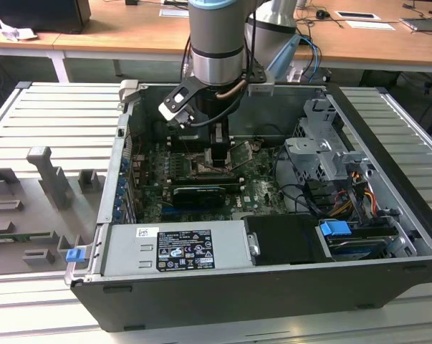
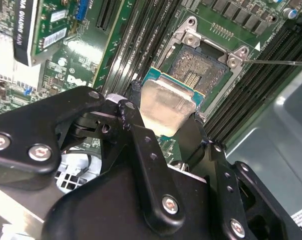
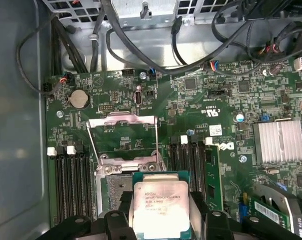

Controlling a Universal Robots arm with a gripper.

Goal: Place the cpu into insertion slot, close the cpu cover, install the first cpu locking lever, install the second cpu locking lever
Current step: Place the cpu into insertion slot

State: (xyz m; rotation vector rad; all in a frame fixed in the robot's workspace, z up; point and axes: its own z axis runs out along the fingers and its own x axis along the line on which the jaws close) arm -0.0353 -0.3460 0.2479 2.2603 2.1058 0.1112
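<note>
The arm (image 1: 216, 43) reaches straight down from above into the open computer case (image 1: 223, 301). Its wrist section is upright and the gripper (image 2: 166, 114) hangs low over the motherboard (image 3: 216, 95). In both wrist views the black linked fingers (image 2: 134, 95) are closed against two opposite edges of the cpu (image 3: 161, 207), holding it between their tips with its metal face up.

The cpu is a small square chip. It has a dull silvery-beige metal lid with faint print, seated on a thin green board whose edge rims it. It sits over the nearer edge of the insertion slot (image 3: 118, 187) and partly overlaps it; whether it touches the slot cannot be told. Much of the slot's grey contact field lies bare beyond the chip, inside a silvery surround with screw heads at its corners.

Just past the slot the cpu cover (image 3: 121, 120) stands raised on its hinge. It is an open-centred silvery frame, and the green board shows through it. Black memory slots (image 3: 70, 180) flank the insertion slot on both sides. Farther on are a round coin cell (image 3: 79, 99), a finned silvery heat sink (image 3: 278, 141) and, at the case wall, a bundle of black cables (image 3: 140, 30).

The case lies on a ribbed metal table (image 1: 51, 115), with wooden desks (image 1: 115, 32) behind it.
</note>
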